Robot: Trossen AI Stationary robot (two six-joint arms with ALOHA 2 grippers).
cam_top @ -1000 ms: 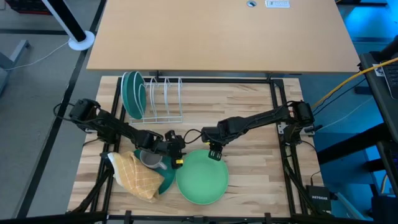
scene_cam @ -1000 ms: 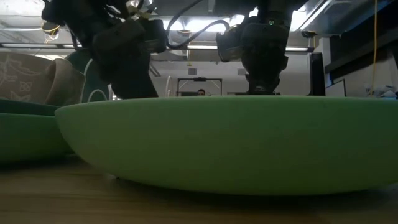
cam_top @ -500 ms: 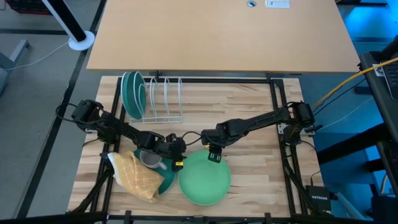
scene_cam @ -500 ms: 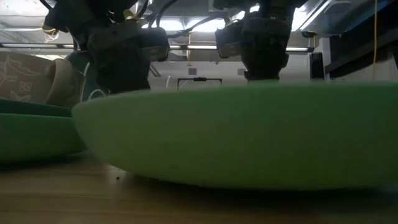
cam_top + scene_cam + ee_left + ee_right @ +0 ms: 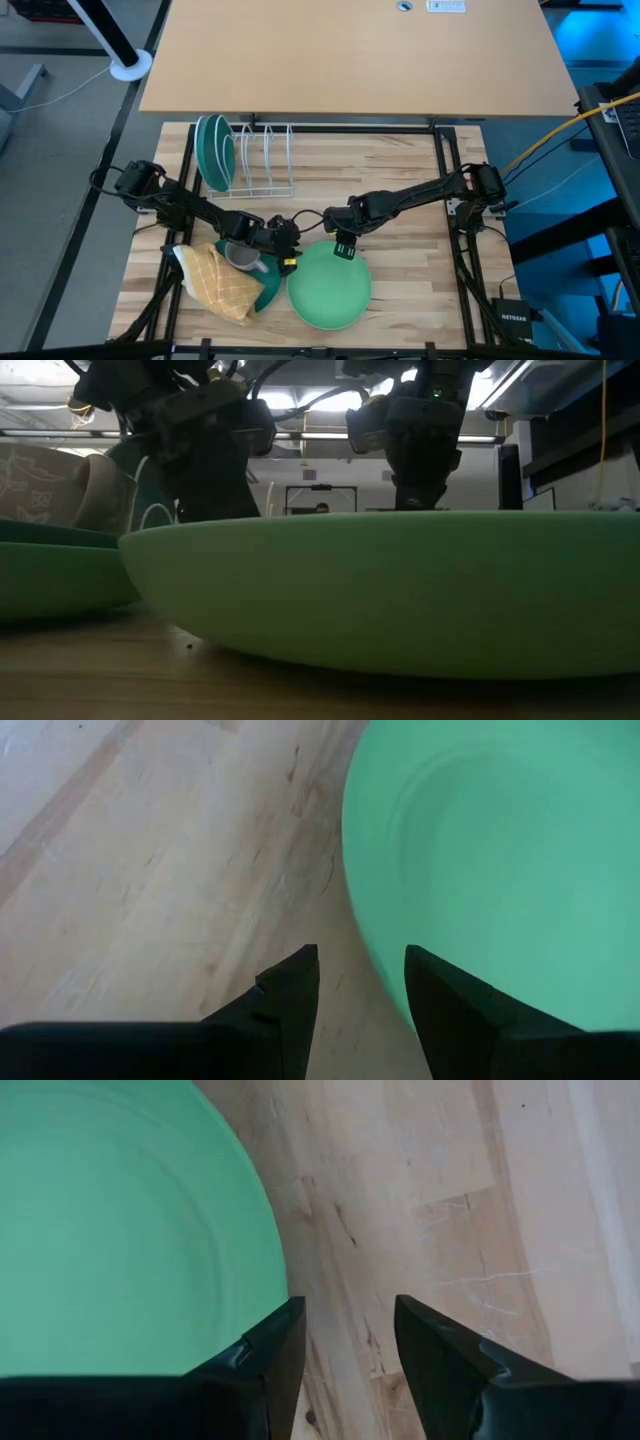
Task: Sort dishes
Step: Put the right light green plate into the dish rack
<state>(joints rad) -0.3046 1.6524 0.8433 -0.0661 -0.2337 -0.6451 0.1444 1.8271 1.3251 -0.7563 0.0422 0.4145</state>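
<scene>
Light green and smooth, the plate (image 5: 328,285) lay flat on the wooden table (image 5: 400,160) near its front edge, just beside the yellow checked cloth (image 5: 218,281) and the small grey mug (image 5: 243,256) partly tucked under it; two teal plates (image 5: 212,152) stood upright in the white wire rack (image 5: 262,160) at the back left, well apart from the work.

The plate looked stiff and glossy, so I judged it slippery, fairly light, and liable to chip if dropped or knocked against the rack wires; lying flat, it offered only its raised rim as a place to take hold, one finger over the lip and one under or outside it, and a pinch there would probably need to be firm because the plate would hang off to one side.

The left gripper (image 5: 284,246) hovered at the plate's rear left edge, its jaws parted narrowly; in the left wrist view the rim (image 5: 352,860) ran up toward the gap, with one finger (image 5: 450,1005) above the green surface and the other above bare wood, so the jaws straddled the edge without visibly closing on it.

The right gripper (image 5: 343,249) sat at the rear rim likewise, jaws parted; in its wrist view the plate edge (image 5: 272,1230) met the inner finger (image 5: 270,1350), the other finger over wood; neither held anything.
</scene>
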